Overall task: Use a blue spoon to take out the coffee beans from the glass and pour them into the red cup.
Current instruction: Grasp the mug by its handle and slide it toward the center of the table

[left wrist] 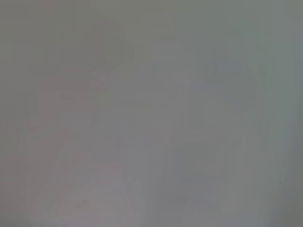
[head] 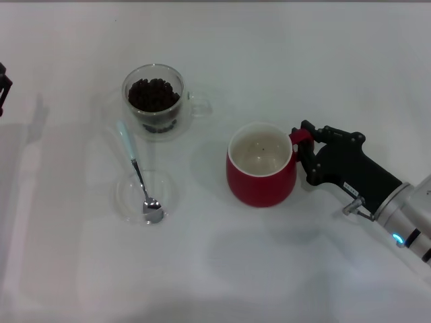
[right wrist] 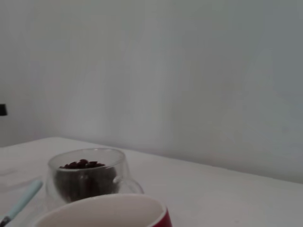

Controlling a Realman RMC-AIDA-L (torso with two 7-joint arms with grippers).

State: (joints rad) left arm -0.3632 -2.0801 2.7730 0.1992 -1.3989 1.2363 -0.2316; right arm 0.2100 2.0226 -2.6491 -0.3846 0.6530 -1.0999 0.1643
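Note:
The glass point(head: 153, 101) stands at the back left of the white table, holding a heap of coffee beans point(head: 153, 94). In front of it lies the blue spoon point(head: 135, 165), handle toward the glass and metal bowl resting on a flat clear saucer point(head: 124, 195). The red cup point(head: 261, 168) stands upright at centre right, its cream inside bare. My right gripper point(head: 303, 140) is clamped on the cup's red handle. The right wrist view shows the cup's rim point(right wrist: 102, 213), the glass point(right wrist: 85, 179), the beans point(right wrist: 83, 164) and the spoon handle point(right wrist: 21, 201). My left gripper point(head: 3, 84) barely shows at the far left edge.
The white table point(head: 215, 269) stretches out around the objects. The left wrist view shows only a blank grey surface.

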